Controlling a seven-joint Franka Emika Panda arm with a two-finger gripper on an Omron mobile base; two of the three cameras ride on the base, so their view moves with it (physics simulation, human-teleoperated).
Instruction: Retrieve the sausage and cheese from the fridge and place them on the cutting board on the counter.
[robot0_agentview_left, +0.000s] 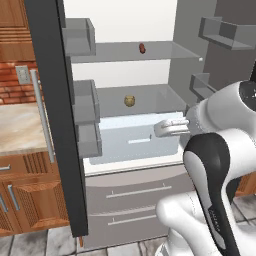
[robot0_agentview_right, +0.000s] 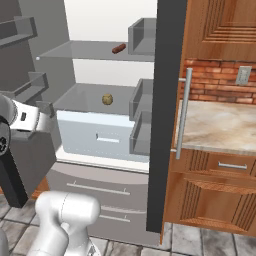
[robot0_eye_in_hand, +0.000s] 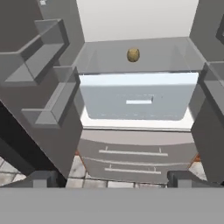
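My jaws stand spread, empty, before the open fridge (robot0_agentview_left: 125, 30): one sausage (robot0_agentview_left: 142, 48), one tan round item (robot0_agentview_left: 130, 101).

Dark reddish sausage (robot0_agentview_left: 142, 48) lies on the open fridge's (robot0_agentview_left: 125, 22) upper shelf.

White arm (robot0_agentview_left: 225, 112) w/ black joints

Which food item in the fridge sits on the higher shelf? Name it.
The sausage, the dark reddish-brown one on the upper shelf. The round tan item sits one shelf lower, just above the white drawer.
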